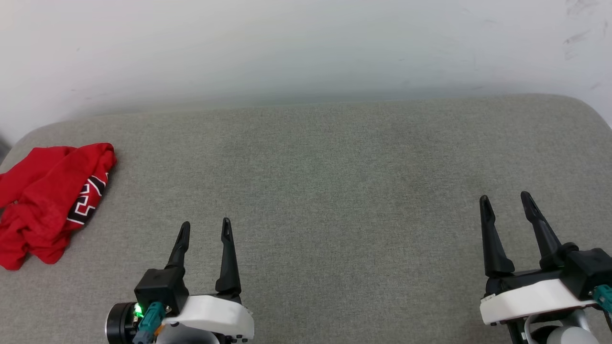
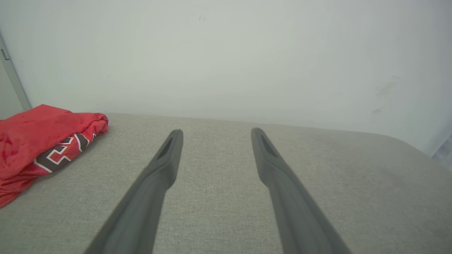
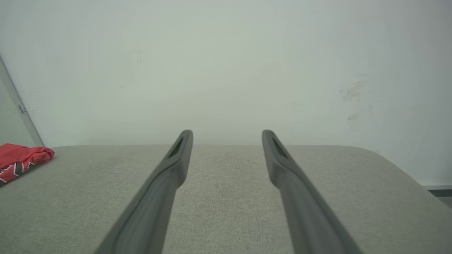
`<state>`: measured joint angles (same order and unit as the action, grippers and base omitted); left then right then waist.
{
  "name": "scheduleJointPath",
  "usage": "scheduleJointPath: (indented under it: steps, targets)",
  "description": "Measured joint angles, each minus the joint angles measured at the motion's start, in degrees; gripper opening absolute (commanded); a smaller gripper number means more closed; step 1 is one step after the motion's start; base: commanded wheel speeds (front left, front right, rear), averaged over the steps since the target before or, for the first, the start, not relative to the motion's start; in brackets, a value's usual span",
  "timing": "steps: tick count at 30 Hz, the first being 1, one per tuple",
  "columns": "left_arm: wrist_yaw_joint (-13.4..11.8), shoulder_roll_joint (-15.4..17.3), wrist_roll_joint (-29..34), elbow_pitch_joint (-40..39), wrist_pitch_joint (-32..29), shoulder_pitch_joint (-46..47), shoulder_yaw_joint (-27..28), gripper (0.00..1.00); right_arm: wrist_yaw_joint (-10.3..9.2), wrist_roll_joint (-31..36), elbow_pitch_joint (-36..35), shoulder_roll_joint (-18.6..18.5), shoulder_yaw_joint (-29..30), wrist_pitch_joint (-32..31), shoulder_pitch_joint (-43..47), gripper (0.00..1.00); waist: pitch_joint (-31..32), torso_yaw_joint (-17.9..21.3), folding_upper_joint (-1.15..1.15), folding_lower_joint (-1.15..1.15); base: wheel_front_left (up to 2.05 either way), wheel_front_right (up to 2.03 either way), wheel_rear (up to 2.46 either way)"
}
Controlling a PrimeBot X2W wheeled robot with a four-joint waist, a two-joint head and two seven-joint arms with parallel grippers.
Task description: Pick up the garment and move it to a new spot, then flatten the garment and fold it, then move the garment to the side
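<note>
Red shirt (image 1: 48, 200) is lying crumpled at the cushion's (image 1: 334, 157) left end. Left gripper (image 1: 205, 222) and right gripper (image 1: 504, 196) are hovering empty, fingers (image 1: 227, 258) apart; pickup is likely calling for a leftward reach.

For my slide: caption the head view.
Red garment bunched at left edge of cushion; left tool and right tool open, empty.

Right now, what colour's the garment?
The garment is red, its print black and white; clearest in head view.
</note>
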<state>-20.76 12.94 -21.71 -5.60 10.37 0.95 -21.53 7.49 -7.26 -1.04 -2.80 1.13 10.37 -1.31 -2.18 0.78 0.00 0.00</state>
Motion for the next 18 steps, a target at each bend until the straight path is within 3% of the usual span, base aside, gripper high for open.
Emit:
scheduleJointPath:
  steps: [12,18]
  targets:
    - [4.67,-3.05,4.79,-0.60,1.51,-1.20,3.22,1.00,0.01,4.37,-0.48,0.00,0.01,1.57,0.04,1.00,-0.04,0.21,0.00,0.00,0.00,0.00,0.00]
    - [9.68,-5.45,5.97,-0.91,2.24,-3.24,7.26,1.00,0.01,2.27,0.05,-0.01,0.42,2.23,0.23,1.00,0.16,0.42,0.00,0.00,0.00,0.00,0.00]
